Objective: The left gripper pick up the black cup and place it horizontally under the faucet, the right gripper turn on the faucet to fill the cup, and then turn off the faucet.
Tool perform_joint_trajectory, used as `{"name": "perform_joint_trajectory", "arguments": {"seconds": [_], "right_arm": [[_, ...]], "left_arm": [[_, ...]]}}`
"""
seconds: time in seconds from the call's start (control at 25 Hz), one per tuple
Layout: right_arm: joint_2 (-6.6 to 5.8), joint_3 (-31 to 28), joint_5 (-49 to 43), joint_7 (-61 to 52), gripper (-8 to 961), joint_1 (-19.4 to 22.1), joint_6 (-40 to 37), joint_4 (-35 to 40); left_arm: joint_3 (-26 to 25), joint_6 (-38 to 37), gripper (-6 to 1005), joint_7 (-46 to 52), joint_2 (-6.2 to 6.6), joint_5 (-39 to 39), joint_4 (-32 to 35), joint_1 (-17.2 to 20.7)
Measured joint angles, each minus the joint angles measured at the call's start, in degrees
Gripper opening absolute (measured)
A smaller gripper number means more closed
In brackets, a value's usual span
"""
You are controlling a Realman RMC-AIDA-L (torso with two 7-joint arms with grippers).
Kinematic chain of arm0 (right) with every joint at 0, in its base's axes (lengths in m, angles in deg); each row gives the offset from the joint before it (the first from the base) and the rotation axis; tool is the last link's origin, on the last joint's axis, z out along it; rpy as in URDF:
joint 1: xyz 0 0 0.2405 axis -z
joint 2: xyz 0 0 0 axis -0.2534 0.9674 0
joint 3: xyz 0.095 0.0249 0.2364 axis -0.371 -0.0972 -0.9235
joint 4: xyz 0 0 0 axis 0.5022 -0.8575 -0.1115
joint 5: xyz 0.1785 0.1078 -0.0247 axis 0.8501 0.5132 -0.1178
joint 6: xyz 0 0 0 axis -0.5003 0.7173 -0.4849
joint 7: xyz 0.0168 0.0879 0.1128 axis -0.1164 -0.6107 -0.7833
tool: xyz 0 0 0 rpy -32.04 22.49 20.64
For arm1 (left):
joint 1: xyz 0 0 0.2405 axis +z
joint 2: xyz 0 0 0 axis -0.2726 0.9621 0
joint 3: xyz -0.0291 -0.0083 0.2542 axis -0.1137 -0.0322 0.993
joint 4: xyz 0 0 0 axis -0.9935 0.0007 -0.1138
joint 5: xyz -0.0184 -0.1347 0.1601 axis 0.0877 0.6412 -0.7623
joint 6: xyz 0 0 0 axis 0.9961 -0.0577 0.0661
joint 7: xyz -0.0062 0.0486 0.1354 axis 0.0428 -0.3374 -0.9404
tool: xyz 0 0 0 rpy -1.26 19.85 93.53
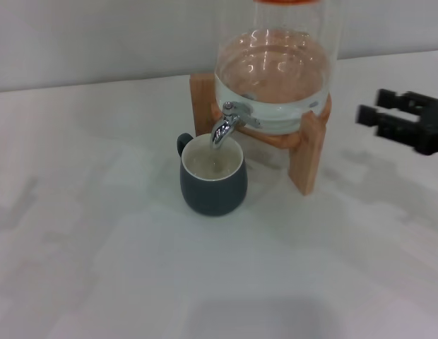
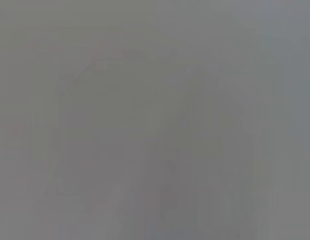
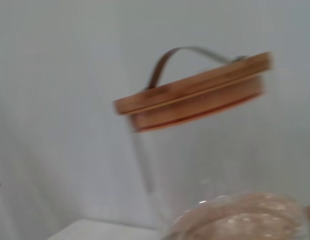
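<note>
The black cup stands upright on the white table, its cream inside holding water, its small handle toward the back left. The chrome faucet juts from the clear glass dispenser with its spout right over the cup's mouth. My right gripper hovers at the right edge of the head view, to the right of the dispenser and apart from it, fingers spread and empty. The left gripper is out of view; the left wrist view shows only flat grey. The right wrist view shows the dispenser's wooden lid and glass wall.
The dispenser sits on a wooden stand with legs at the back left and front right. A white wall runs behind the table. The table's back edge is visible.
</note>
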Motion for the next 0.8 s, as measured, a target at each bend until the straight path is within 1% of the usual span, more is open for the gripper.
{"name": "perform_joint_trajectory", "arguments": {"seconds": [0.28,0.32,0.36,0.4,0.64,0.76,0.8], "right_arm": [[-0.14,-12.34,0.56,5.18,669,-4.43,5.97,-11.40],[-0.14,-12.34,0.56,5.18,669,-4.43,5.97,-11.40],[-0.16,-13.92,0.56,6.09,670,-4.98,6.55,-12.68],[-0.24,-17.12,0.57,7.70,670,-6.06,7.16,-15.16],[-0.41,-24.57,0.54,13.73,671,-8.57,8.08,-22.01],[-0.51,-26.32,0.10,18.44,672,-8.87,8.85,-23.56],[-0.54,-26.40,0.06,19.90,672,-8.73,8.88,-23.64]], "left_arm": [[0.04,-2.78,880,0.00,-0.23,-1.44,-0.05,-0.34],[0.04,-3.05,880,0.00,-0.25,-1.66,-0.05,-0.34],[0.04,-3.32,880,0.00,-0.27,-2.00,-0.05,-0.35],[0.04,-3.44,880,0.00,-0.30,-2.33,-0.05,-0.35],[0.04,-3.96,880,0.90,-0.18,-4.76,-0.05,-0.33],[-0.02,-4.51,880,3.42,0.20,-6.86,0.00,-0.32],[-0.04,-4.63,880,4.66,0.52,-8.17,0.08,-0.37]]}}
